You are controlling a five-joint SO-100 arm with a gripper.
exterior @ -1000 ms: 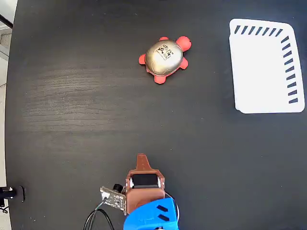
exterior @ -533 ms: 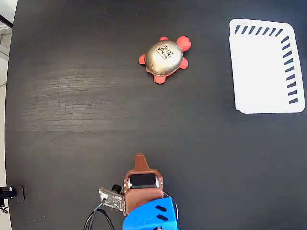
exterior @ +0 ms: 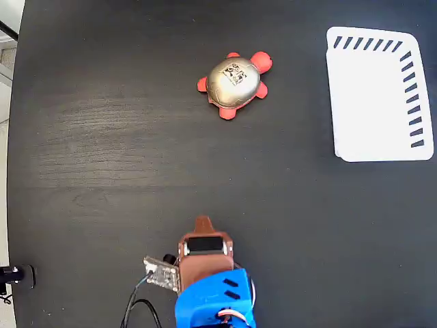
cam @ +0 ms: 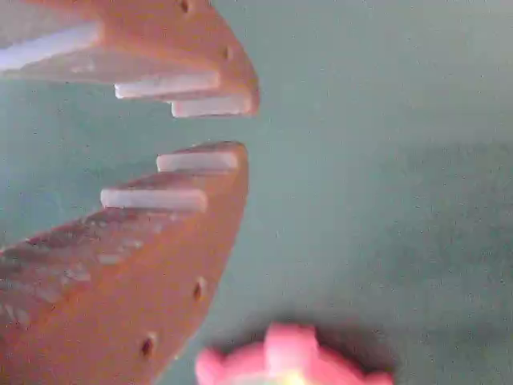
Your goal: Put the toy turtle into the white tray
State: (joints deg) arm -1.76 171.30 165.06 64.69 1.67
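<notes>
**Desk:** What does the overhead frame show?

**Photographer:** A toy turtle (exterior: 234, 83) sitting on a black table (exterior: 102, 150), toward the far side and a little right of centre, its red-orange head pointing up and to the right. The white tray (exterior: 372, 96) lies well apart from it at the far right, flat, with nothing in it. The arm's brown gripper (exterior: 203, 224) sits at the near edge, below the turtle, with open tabletop between them.

**Desk:** And the gripper itself?

**Photographer:** From the wrist camera, the gripper (cam: 215, 132) has its toothed jaws narrowly parted, only a slim gap at the tips, and nothing between them. The turtle (cam: 292, 361) just peeks in at the bottom of that view (blurred, only the reddish rim shows).

**Desk:** So where does the job stand?

**Photographer:** By my reading, at the very start: the reach toward the turtle, with no pickup made yet.

**Desk:** What does the next move call for?

**Photographer:** Likely extending the arm toward the far side until the tips are over the shell, and spreading the jaws much wider first, since the present gap looks too slim for the domed body. That shiny shell could slip in a shallow pinch.
</notes>
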